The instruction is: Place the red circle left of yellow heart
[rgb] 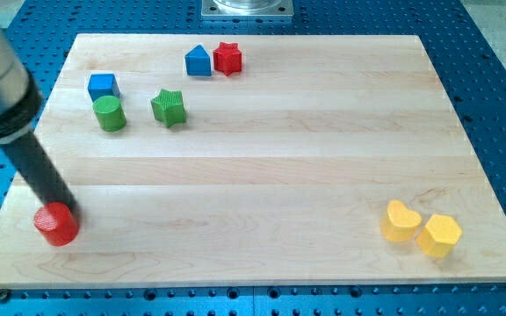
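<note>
Viewing the single camera picture, you saw a pale wooden tabletop [262, 167] set on a blue perforated base [490, 70]. The arm carried no end effector that could open, close or grip; it ended in a straight dark rod [38, 171] that entered from the view's upper left.

My tip [67, 211] stood at the view's lower left, touching the upper right edge of the red circle [56, 224]. The red circle lay close to the tabletop's left edge and near its bottom edge.

The yellow heart [401, 221] lay at the view's lower right, well apart from the red circle, with a little over half the width of the tabletop between them. A yellow hexagon [439, 235] sat just beside the heart on its right, touching it or nearly so; you could not tell which.

In the upper left area you found three blocks grouped together:
- a blue cube [103, 86];
- a green cylinder [109, 114], directly below the cube and apparently touching it;
- a green star [169, 108], near the cylinder on its right.

Near the view's top centre, a blue house-shaped block [198, 61] and a red star [227, 59] stood side by side, touching.
</note>
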`<move>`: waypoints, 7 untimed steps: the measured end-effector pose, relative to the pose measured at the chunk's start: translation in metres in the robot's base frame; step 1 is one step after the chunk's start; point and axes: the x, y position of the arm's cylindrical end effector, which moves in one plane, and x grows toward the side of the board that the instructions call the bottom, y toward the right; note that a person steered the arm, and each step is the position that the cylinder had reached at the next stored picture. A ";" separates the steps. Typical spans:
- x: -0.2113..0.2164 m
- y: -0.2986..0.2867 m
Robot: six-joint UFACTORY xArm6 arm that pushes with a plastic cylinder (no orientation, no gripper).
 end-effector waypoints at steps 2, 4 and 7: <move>0.021 0.030; 0.061 0.037; -0.029 0.105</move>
